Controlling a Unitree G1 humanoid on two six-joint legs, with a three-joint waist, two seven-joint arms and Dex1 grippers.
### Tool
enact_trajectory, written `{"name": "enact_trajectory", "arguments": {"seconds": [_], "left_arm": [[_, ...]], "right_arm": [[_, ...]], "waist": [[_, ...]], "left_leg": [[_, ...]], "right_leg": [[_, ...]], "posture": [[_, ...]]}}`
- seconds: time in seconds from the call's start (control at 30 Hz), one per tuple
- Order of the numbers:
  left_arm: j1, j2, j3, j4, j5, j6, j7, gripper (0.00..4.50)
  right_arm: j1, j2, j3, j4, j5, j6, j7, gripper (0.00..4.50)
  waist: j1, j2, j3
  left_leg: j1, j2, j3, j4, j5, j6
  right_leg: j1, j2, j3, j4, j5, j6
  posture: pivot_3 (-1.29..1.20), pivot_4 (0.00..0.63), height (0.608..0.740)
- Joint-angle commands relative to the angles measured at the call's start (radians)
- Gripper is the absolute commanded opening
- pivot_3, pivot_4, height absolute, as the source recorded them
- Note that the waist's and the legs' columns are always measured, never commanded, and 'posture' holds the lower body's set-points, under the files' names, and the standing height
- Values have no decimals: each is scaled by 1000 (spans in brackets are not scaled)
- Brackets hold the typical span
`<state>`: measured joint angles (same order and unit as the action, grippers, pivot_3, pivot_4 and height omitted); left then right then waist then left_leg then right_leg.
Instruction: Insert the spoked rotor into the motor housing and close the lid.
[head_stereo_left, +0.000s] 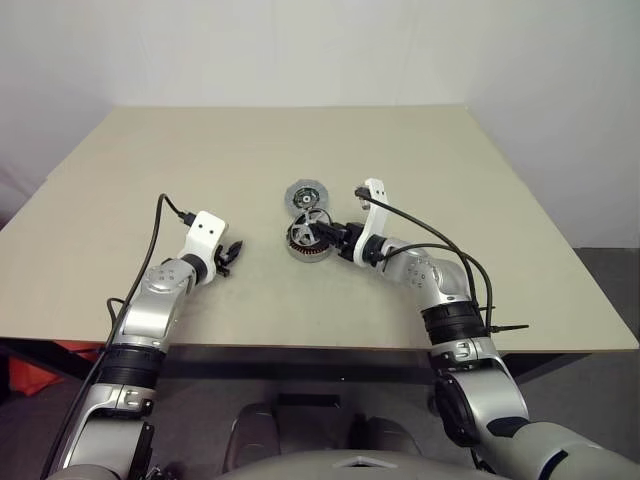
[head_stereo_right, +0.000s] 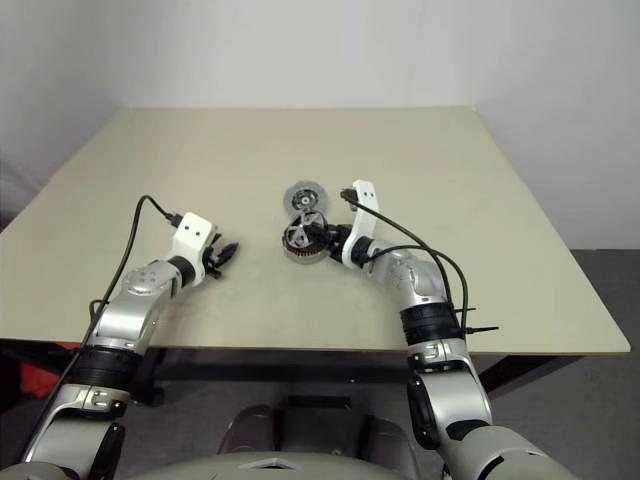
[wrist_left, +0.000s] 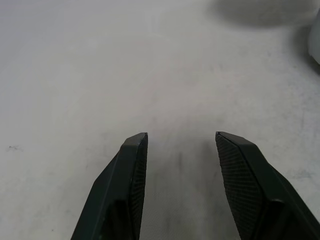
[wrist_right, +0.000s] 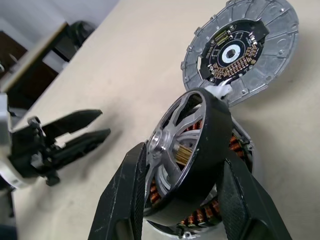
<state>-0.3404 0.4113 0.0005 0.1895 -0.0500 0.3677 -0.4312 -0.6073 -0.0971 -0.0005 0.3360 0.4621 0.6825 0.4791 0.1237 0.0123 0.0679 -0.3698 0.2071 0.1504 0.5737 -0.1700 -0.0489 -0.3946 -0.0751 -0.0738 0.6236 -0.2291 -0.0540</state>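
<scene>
**Right gripper holds the rotor tilted over the housing**

Head views: On the beige table (head_stereo_left: 300, 150), the right gripper (head_stereo_left: 330, 234) reaches in from the right and clasps the spoked rotor (head_stereo_left: 312, 222) by its black rim. The rotor stands tilted on edge over the motor housing (head_stereo_left: 303, 246), which sits on the table near the middle. The lid (head_stereo_left: 304, 195) lies open and flat just behind the housing, its inner face up. The left gripper (head_stereo_left: 232, 253) hovers low over the table to the left of the housing, well apart from it, with nothing between its fingers.

Left wrist view: The left gripper's 2 black fingers (wrist_left: 127, 185) stand parted over bare tabletop, released and empty.

Right wrist view: The 2 fingers (wrist_right: 125, 200) of the right gripper press on opposite sides of the rotor's rim, grasping it. The rotor (wrist_right: 192, 155) is canted, its silver spokes and hub facing one side, its lower edge down in the housing (wrist_right: 210, 215), whose copper windings show beneath and behind it. Beyond lies the lid (wrist_right: 250, 75), grey with a faceted edge and a dark circuit disc at its centre, joined to the housing's rim by a small white hinge (wrist_right: 220, 91). The left gripper (wrist_right: 97, 127) shows farther off, fingers apart.
</scene>
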Motion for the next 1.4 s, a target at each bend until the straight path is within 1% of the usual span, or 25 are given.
{"name": "enact_trajectory", "arguments": {"seconds": [0.03,0.4,0.83,0.97,1.1,1.2,1.3,1.4], "left_arm": [[-17,8,10,-17,4,-16,3,2273],[-24,9,7,-7,7,-20,2,2273],[-30,10,5,-5,13,-25,0,2273],[-28,8,3,-8,13,-25,1,2273],[-26,8,3,-9,13,-25,2,2273],[-24,8,3,-10,13,-24,2,2273],[-22,7,4,-11,13,-24,3,2273],[-21,7,4,-13,13,-23,4,2273]], "right_arm": [[0,-12,36,-53,-51,-79,30,2302],[15,-40,120,-20,-211,-254,56,2302],[15,-43,136,17,-281,-314,48,2302],[6,-30,113,45,-270,-296,31,2302],[-15,-13,56,68,-206,-200,31,2302],[-24,-6,31,72,-186,-150,18,2922],[-29,6,15,67,-172,-118,10,3878],[-28,6,20,64,-194,-136,6,3878]], "waist": [[0,0,0],[-1,0,0],[-1,0,0],[-1,0,0],[-1,0,0],[0,0,0],[-2,0,0],[-3,0,0]], "left_leg": [[0,0,0,0,0,0],[1,0,0,1,0,0],[4,0,-1,2,0,1],[4,0,-1,2,0,1],[8,0,-1,2,-2,4],[9,0,-1,2,-2,4],[9,0,-1,2,-2,4],[8,0,-1,2,-2,3]], "right_leg": [[0,0,0,0,0,0],[1,0,0,0,0,0],[4,0,0,1,0,0],[5,0,0,1,0,0],[8,0,0,1,0,1],[9,0,0,0,0,1],[9,0,0,0,0,0],[8,0,0,0,0,0]], "posture": [[0,0,740],[0,0,740],[0,0,740],[0,0,740],[0,0,740],[0,0,740],[0,0,740],[0,0,740]]}}
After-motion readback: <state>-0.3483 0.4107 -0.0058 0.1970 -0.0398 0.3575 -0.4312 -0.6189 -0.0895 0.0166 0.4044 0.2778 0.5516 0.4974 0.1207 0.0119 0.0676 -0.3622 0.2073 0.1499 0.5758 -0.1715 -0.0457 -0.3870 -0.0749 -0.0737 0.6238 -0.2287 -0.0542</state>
